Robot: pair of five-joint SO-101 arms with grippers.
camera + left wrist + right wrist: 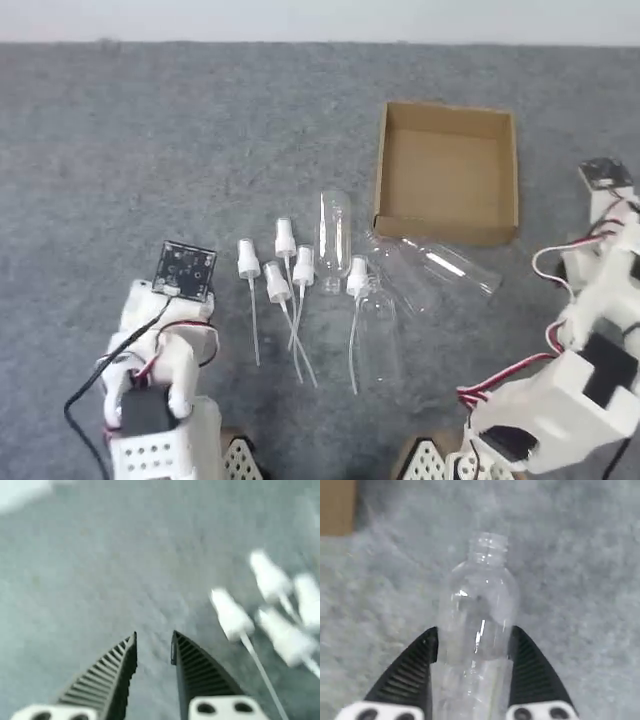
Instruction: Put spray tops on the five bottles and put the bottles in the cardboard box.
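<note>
Fingers of the right pincer (474,632), black and ribbed, press against both sides of a clear plastic bottle (480,590) with a bare threaded neck. The bottle is pinched at its body and its open neck points away from the wrist, over the grey felt-like table cover (150,150). A corner of the shallow brown cardboard box (337,505) shows well beyond it, off to one side.

The left pincer (153,640) hangs just above the cover with its fingers slightly spread and nothing between them. The nearest of the white spray tops (231,615) lies apart from it, off to the side of one fingertip.

From above, five of those tops — each trailing a thin dip tube — lie in a loose cluster (285,265) at mid-table. Other clear uncapped bottles lie on their sides next to them: one (333,230) just beside the cluster, more (445,262) close against the box's near wall (445,232).
</note>
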